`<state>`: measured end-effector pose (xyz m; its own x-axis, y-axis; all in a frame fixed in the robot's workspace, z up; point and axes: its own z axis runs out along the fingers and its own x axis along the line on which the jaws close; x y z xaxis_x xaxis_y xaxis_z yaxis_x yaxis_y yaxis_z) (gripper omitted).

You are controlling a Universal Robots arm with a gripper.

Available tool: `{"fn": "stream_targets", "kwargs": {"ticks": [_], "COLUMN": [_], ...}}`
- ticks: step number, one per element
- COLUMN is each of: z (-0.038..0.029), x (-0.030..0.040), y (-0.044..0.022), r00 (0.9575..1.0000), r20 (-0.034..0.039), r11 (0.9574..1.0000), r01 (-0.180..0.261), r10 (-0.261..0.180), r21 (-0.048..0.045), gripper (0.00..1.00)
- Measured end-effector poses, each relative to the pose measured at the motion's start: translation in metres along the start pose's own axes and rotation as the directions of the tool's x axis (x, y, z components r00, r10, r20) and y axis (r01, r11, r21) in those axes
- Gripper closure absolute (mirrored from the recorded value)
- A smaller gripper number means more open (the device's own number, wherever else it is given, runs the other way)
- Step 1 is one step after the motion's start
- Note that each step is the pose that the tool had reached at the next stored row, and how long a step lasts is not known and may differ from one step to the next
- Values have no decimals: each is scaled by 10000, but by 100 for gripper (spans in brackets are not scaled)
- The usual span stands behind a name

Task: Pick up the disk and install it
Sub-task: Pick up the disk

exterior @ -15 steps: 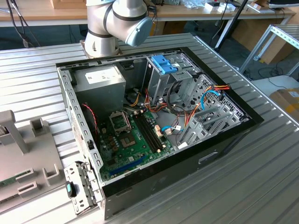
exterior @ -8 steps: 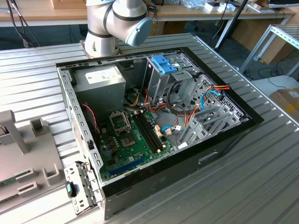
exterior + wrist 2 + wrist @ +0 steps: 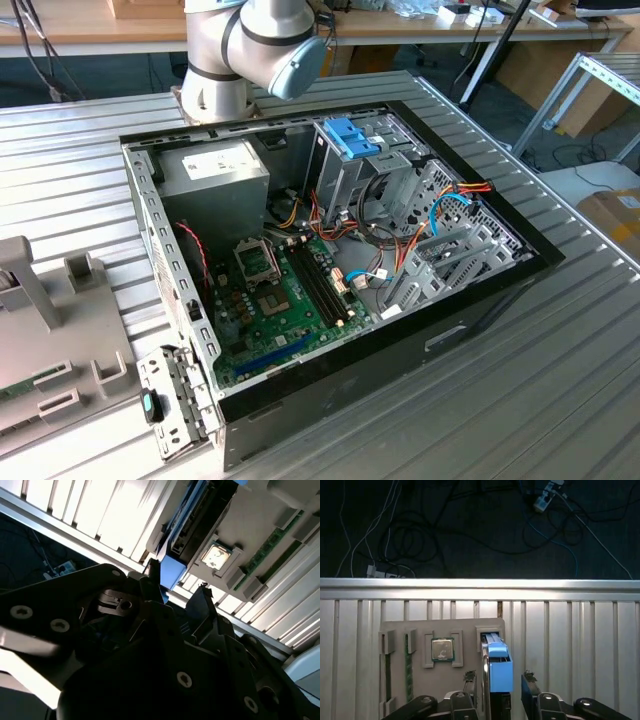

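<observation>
The disk (image 3: 500,666) stands on edge in a slot of a grey holder plate (image 3: 420,630), its light-blue handle facing the camera. In both wrist views my gripper (image 3: 498,679) is open, one dark finger on each side of the handle, with a small gap either way. The second wrist view shows the blue end of the disk (image 3: 172,571) between the fingertips (image 3: 153,572) of the gripper (image 3: 177,585). In the exterior view the open computer case (image 3: 480,300) lies on the ribbed table, with an upright silver drive cage (image 3: 345,175) topped by a blue latch (image 3: 350,135).
The holder plate also carries a square processor chip (image 3: 442,650) and a green memory stick (image 3: 408,665). Beyond the table edge (image 3: 480,583) cables lie on a dark floor. The arm's base (image 3: 215,80) stands behind the case, and part of the holder plate (image 3: 60,350) lies at the exterior view's left.
</observation>
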<state>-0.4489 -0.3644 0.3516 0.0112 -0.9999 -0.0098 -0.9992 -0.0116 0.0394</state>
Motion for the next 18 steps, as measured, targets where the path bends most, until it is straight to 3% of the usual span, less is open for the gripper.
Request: {"fn": "stream_targets", "kwargs": {"ticks": [7,14,18], "z": [186,302,323], "x": [2,3,3], "y": [-7,-12,-13], "r00": [9998,9998,9998], "r20": [-7,-8,-9], "r11": [9998,9998,9998], "r01": [182,200,204], "r10": [-182,-200,-204], "r21": [-1,-10,-14], "gripper": [52,52,52]}}
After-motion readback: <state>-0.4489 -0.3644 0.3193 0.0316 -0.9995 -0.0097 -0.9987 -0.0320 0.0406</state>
